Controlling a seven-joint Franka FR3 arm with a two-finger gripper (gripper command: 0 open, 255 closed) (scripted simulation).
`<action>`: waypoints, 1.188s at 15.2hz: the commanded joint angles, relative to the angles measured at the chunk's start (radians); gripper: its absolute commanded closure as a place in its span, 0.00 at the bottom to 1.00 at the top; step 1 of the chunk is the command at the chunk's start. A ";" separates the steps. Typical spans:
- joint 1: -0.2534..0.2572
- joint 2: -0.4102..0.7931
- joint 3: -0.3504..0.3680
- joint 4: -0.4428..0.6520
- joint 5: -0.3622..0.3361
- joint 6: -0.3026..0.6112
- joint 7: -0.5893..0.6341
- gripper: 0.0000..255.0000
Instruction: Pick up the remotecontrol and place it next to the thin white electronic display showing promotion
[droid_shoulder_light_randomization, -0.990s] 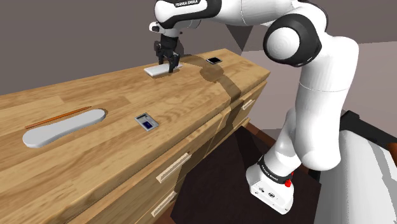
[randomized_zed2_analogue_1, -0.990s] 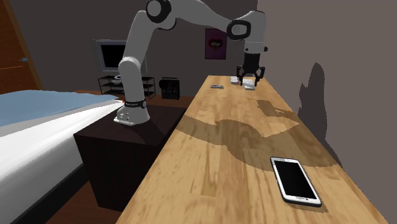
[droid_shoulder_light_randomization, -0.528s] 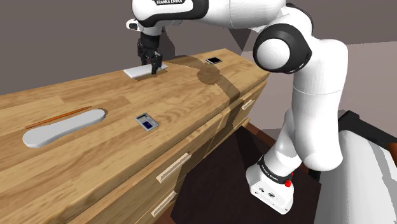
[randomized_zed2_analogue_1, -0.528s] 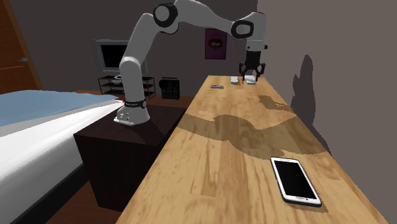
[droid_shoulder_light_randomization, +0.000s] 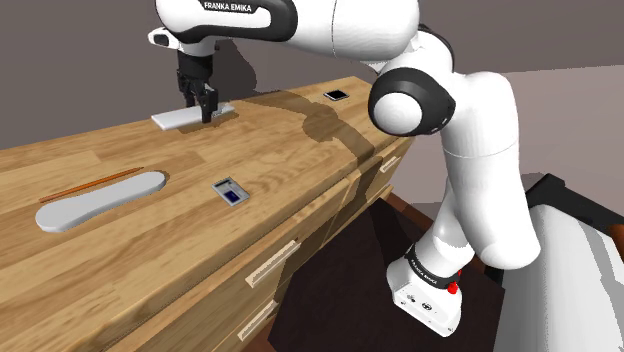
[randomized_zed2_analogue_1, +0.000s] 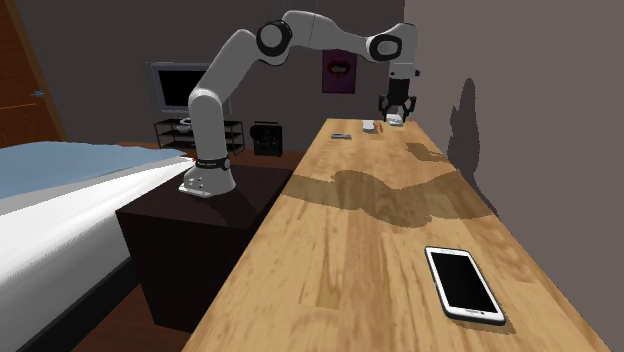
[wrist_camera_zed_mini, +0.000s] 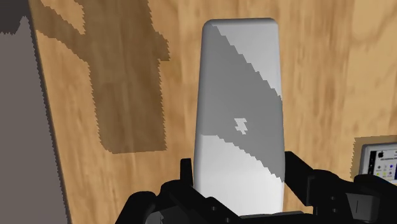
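The remote control (droid_shoulder_light_randomization: 178, 117) is a flat white slab, and my gripper (droid_shoulder_light_randomization: 204, 106) is shut on one end of it. I hold it low over the back of the long wooden dresser top (droid_shoulder_light_randomization: 150, 235), close to the wall. In the wrist view the remote (wrist_camera_zed_mini: 240, 108) runs out ahead of the gripper (wrist_camera_zed_mini: 240, 188), clasped between both black fingers (wrist_camera_zed_mini: 294, 167). From the second exterior view the gripper (randomized_zed2_analogue_1: 395, 112) and remote (randomized_zed2_analogue_1: 397, 121) are at the far end. A small grey device with a blue screen (droid_shoulder_light_randomization: 228, 191) lies mid-top. A thin white phone (randomized_zed2_analogue_1: 463, 283) lies at the other end.
A white oval tray (droid_shoulder_light_randomization: 98, 200) with a thin orange stick (droid_shoulder_light_randomization: 95, 183) beside it lies at the shoulder view's left. A lit screen (wrist_camera_zed_mini: 376, 162) shows next to the gripper in the wrist view. The grey wall (wrist_camera_zed_mini: 25, 140) runs along the dresser's back edge. Drawers (droid_shoulder_light_randomization: 275, 262) line the front.
The arm has swept towards the shoulder view's left along the back of the dresser top, carrying the remote with it. In the second exterior view the gripper has moved farther away.
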 joint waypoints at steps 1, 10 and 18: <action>0.001 0.069 0.015 0.120 0.010 -0.047 0.043 1.00; 0.015 0.116 0.026 0.093 0.020 0.026 0.055 1.00; 0.021 0.132 0.031 0.036 0.027 0.097 0.046 1.00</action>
